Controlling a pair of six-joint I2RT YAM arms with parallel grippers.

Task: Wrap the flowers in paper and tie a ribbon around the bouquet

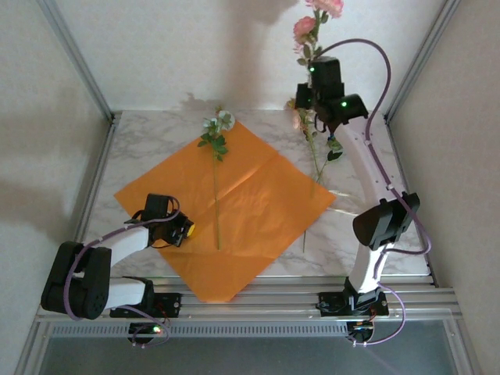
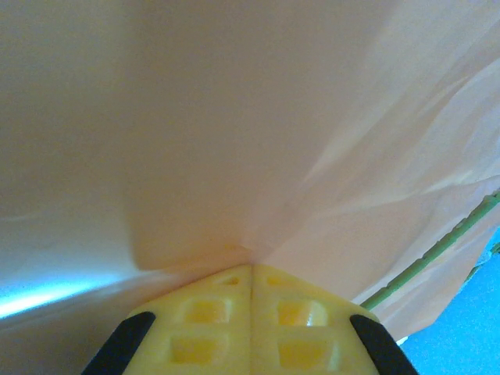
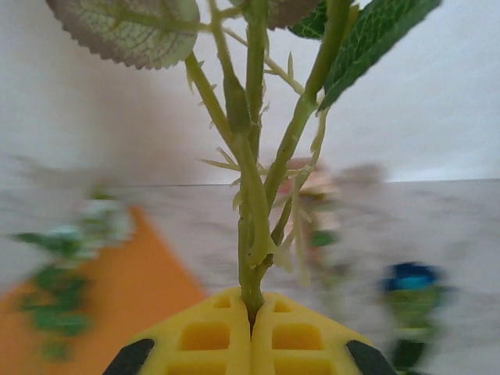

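Here, right end effector (image 3: 251, 319) clamps flowers (image 3: 250, 234), left end effector (image 2: 251, 269) pinches paper (image 2: 234, 117)

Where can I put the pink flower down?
Bare marble table lies in the far-left corner, between the orange paper and the left rail. The paper's right half, past the white flower, is free too. It is crowded far right, where the right claw holds the pink flower over loose stems. The left claw pinches the paper's left side.

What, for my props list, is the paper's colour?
The paper is plain bright orange, clearest in the top external view.
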